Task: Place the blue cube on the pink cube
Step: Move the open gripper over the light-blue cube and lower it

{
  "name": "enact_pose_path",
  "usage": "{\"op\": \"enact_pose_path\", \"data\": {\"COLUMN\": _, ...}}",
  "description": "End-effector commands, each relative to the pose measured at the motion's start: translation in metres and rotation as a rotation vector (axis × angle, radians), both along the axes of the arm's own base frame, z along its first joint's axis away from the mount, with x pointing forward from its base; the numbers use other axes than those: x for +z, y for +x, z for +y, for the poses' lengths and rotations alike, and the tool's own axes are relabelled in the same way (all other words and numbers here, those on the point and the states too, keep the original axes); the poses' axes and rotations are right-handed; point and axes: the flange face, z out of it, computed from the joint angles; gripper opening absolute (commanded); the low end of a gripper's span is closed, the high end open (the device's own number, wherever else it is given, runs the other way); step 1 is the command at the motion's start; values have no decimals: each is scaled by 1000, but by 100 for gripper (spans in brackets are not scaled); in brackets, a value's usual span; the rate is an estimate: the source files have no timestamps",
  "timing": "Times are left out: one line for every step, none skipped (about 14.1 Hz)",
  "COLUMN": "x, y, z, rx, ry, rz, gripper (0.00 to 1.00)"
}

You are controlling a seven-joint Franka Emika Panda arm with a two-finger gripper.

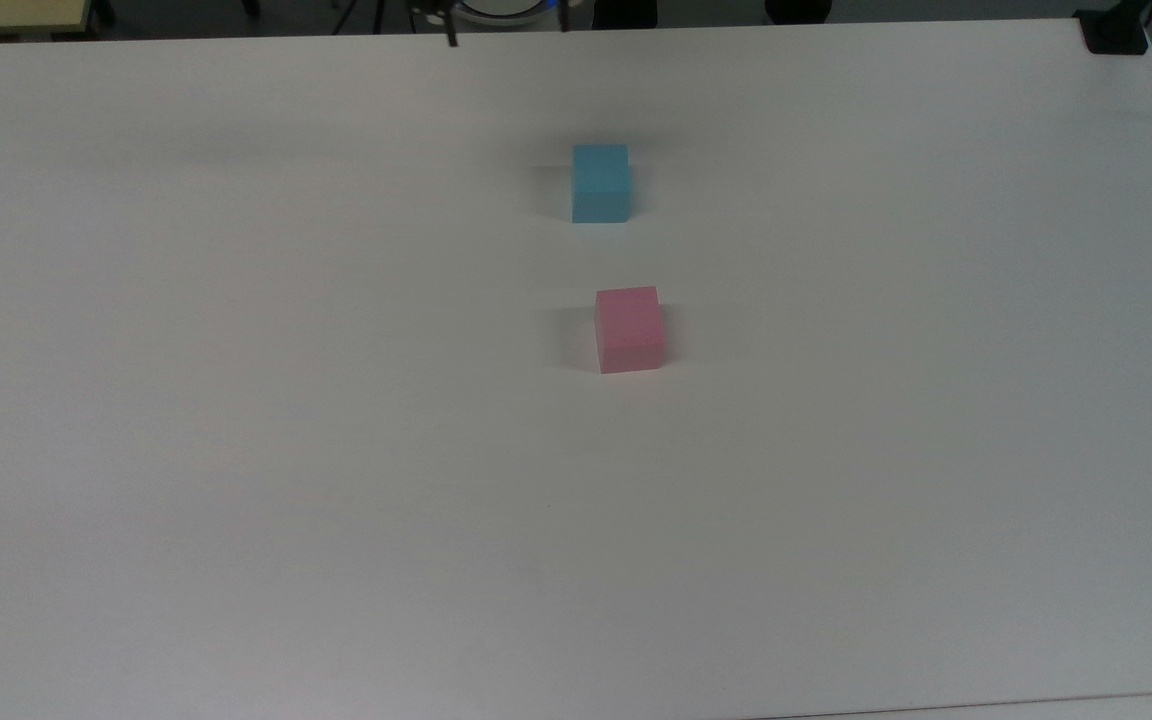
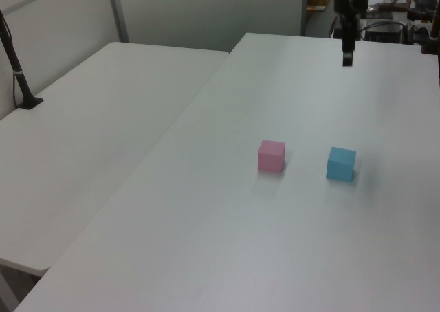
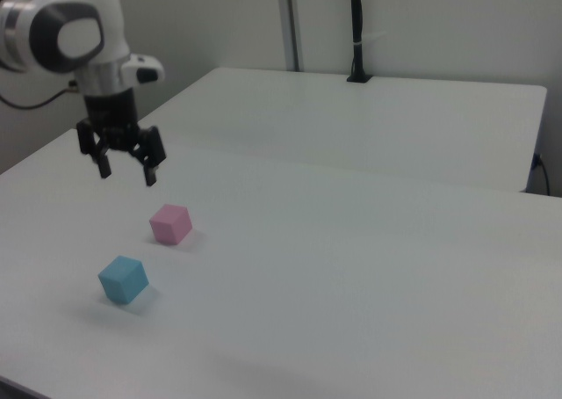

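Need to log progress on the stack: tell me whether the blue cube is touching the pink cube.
Apart. The top view shows the blue cube and the pink cube both on the white table, with a bare strip of tabletop between them.

The work surface is a white table point(image 1: 236, 450) with a plain matte top. Two items rest directly on it, near its middle. The blue cube point(image 1: 600, 182) sits flat on the tabletop. The pink cube point(image 1: 629, 329) also sits flat, near the blue cube but not touching it; bare tabletop separates them. In the left view, a second white table point(image 2: 89, 140) adjoins the first along its left edge.
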Motion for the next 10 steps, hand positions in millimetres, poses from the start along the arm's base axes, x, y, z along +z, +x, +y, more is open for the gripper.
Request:
{"op": "enact_pose_path", "data": {"x": -41, "y": -23, "z": 32, "rx": -85, "ry": 12, "rz": -18, "gripper": 100}}
{"op": "enact_pose_path", "data": {"x": -52, "y": -27, "z": 41, "rx": -85, "ry": 11, "rz": -11, "gripper": 100}}
{"op": "enact_pose_path", "data": {"x": -69, "y": -31, "z": 50, "rx": -91, "ry": 9, "rz": -10, "gripper": 100}}
{"op": "enact_pose_path", "data": {"x": -80, "y": -33, "z": 60, "rx": -98, "ry": 9, "rz": -18, "gripper": 100}}
{"op": "enact_pose_path", "data": {"x": -91, "y": -35, "z": 67, "rx": -98, "ry": 8, "rz": -16, "gripper": 100}}
{"op": "enact_pose_path", "data": {"x": -107, "y": -39, "z": 78, "rx": -79, "ry": 7, "rz": -15, "gripper": 100}}
{"op": "enact_pose_path", "data": {"x": -115, "y": -39, "z": 80, "rx": -77, "ry": 6, "rz": -12, "gripper": 100}}
{"op": "enact_pose_path", "data": {"x": -120, "y": -39, "z": 82, "rx": -72, "ry": 5, "rz": -6, "gripper": 100}}
{"op": "enact_pose_path", "data": {"x": -127, "y": -38, "z": 82, "rx": -71, "ry": 1, "rz": 9, "gripper": 100}}
{"op": "enact_pose_path", "data": {"x": -138, "y": -37, "z": 82, "rx": -69, "ry": -3, "rz": 25, "gripper": 100}}
